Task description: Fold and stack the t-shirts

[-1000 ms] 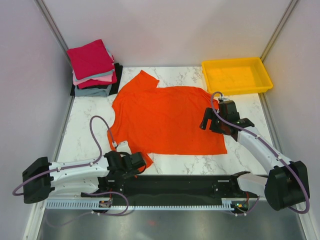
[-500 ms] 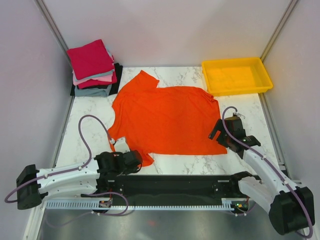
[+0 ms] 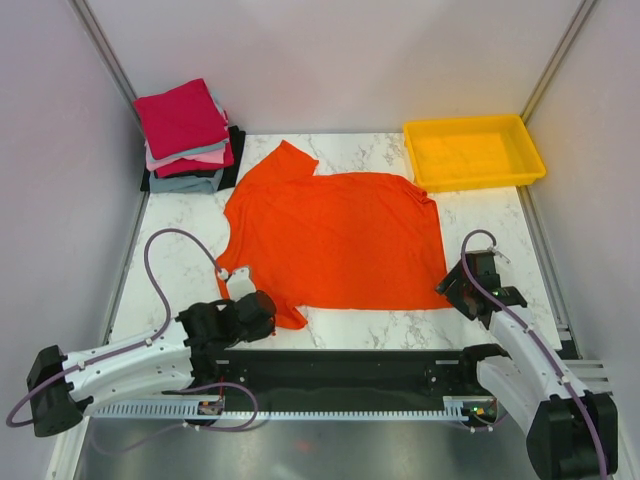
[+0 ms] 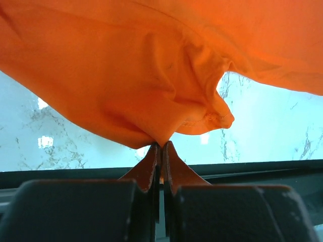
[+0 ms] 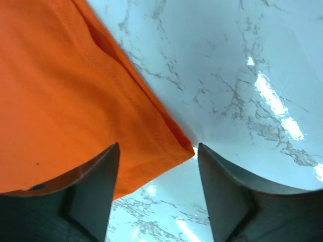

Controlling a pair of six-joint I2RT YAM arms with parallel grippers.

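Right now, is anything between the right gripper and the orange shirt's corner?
Nothing visible is in the way. The right gripper is open, with the hem corner of the orange shirt between its fingers and only bare marble table beside it.

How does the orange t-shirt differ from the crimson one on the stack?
The orange-red t-shirt lies spread open; the crimson t-shirt is folded. The left gripper pinches the orange-red t-shirt's edge; the crimson t-shirt sits untouched atop the stack, far left. Both are plain cloth.
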